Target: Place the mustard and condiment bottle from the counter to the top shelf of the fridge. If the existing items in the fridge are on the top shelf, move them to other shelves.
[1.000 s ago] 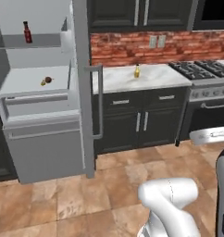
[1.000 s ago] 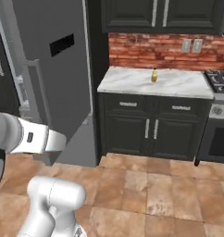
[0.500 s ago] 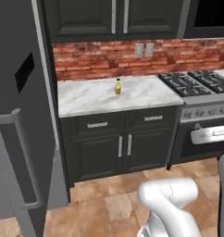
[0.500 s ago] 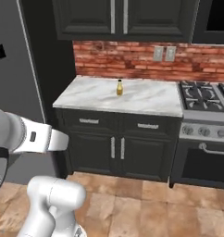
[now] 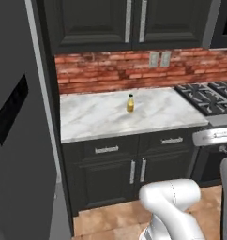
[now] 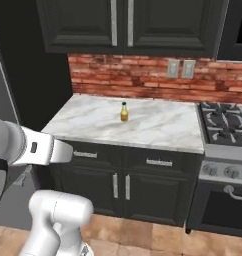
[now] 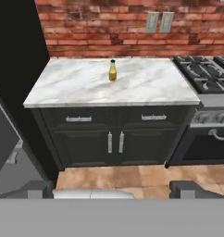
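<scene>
The mustard (image 5: 130, 102) (image 6: 124, 112) (image 7: 112, 71), a small yellow bottle with a dark green cap, stands upright near the middle back of the white marble counter (image 5: 96, 119) (image 6: 160, 127) (image 7: 77, 85). My gripper (image 7: 113, 189) is open, its two dark fingertips (image 7: 40, 189) far apart, well back from the counter and above the floor, with nothing between them. The fridge's grey door (image 5: 21, 140) fills the left side. The fridge's inside, its top shelf, the condiment bottle and the existing items are out of view.
A gas stove (image 5: 209, 96) (image 6: 225, 120) (image 7: 202, 69) adjoins the counter on the right. Dark cabinets with silver handles (image 7: 115, 141) sit below, more dark cabinets (image 6: 123, 25) above. Red brick backsplash with outlets (image 5: 160, 59). Tiled floor (image 7: 123, 178) lies before the cabinets.
The whole picture has shifted: the base has swung away from the open fridge toward the counter, which now looms closer and centred. The gripper stays open and empty.
</scene>
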Motion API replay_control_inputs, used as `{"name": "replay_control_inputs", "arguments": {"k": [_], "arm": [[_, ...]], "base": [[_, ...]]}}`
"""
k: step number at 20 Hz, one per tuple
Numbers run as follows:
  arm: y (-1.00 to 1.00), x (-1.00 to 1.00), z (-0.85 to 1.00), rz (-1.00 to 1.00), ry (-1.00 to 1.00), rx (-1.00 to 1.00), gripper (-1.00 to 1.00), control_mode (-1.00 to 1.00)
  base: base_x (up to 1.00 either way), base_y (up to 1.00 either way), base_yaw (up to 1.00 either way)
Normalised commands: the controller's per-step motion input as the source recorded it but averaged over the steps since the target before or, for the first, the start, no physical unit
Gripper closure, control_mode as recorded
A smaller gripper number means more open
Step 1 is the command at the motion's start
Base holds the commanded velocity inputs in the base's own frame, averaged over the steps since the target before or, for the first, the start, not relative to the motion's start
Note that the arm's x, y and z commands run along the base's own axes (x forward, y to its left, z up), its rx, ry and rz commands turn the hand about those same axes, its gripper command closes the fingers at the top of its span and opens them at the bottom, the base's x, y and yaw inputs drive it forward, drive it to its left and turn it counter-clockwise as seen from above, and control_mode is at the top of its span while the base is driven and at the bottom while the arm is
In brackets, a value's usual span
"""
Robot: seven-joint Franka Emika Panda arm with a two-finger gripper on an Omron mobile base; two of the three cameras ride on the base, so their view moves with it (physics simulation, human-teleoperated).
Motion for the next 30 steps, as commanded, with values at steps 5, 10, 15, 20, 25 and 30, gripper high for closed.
{"name": "replay_control_inputs", "arguments": {"k": [5, 10, 15, 20, 25, 30], "arm": [[0.00, 0.00, 0.00, 0.00, 0.00, 0.00, -1.00, 1.00], [0.00, 0.00, 0.00, 0.00, 0.00, 0.00, -1.00, 1.00], [0.00, 0.00, 0.00, 0.00, 0.00, 0.00, -1.00, 1.00], [-0.04, 0.39, -0.33, 0.00, 0.08, 0.00, -1.00, -1.00], [0.00, 0.91, -0.80, 0.00, 0.08, 0.00, -1.00, -1.00], [0.00, 0.71, -0.80, 0.00, 0.00, 0.01, -1.00, -1.00]], "base": [[0.72, 0.00, 0.00], [0.68, 0.00, 0.00], [0.68, 0.00, 0.00], [0.25, -0.02, 0.00], [0.00, 0.00, 0.00], [0.00, 0.00, 0.00]]}}
